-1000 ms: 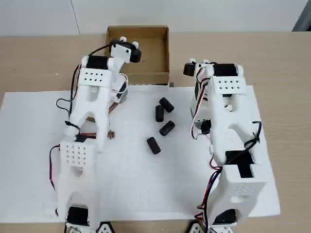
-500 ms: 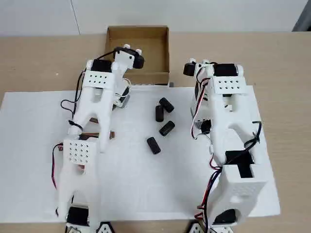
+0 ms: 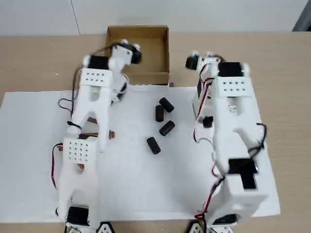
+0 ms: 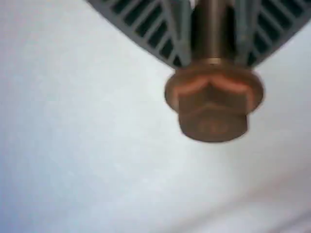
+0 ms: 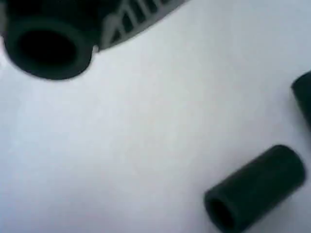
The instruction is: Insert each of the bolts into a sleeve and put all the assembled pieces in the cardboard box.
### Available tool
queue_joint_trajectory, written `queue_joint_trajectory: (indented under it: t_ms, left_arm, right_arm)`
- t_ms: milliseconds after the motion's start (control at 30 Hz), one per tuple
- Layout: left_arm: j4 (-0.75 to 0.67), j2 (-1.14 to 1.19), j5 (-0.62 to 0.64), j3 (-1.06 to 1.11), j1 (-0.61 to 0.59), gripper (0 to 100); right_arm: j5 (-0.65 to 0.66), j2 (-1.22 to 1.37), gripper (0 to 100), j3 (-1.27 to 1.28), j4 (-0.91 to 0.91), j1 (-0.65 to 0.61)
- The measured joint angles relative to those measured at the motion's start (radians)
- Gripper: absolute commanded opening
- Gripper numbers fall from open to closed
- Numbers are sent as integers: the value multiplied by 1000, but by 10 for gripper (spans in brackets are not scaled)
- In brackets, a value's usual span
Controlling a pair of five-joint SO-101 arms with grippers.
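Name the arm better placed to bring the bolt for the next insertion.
Left. Its tool grips a bolt by the shank, head free. The right arm seems to hold a sleeve with its open end exposed, so it should receive rather than insert.

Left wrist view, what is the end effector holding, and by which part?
A copper-coloured bolt, clamped by its shank; the hex head sticks out free.

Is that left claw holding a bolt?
Yes, the left gripper is clamped on the shank of a copper-coloured bolt, its hexagonal head sticking out past the fingertips.
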Motion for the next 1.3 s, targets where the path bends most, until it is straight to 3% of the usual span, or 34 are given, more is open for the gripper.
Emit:
queue_joint_trajectory:
  t_ms: [133,367,800,1000,1300]
  left_arm:
    - [12,-5,12,-78,3,5]
    - [12,-164,187,-83,12,5]
    - [14,-643,196,68,14,5]
    - [14,-925,204,262,68,5]
    - [-2,-1356,350,727,78,5]
  right_arm:
    - [0,-118,4,3,3,-3]
    - [0,-302,4,141,12,-3]
    - [0,-779,3,400,14,-3]
    - [0,-964,3,525,-43,-3]
    - [0,-1221,3,758,-245,-3]
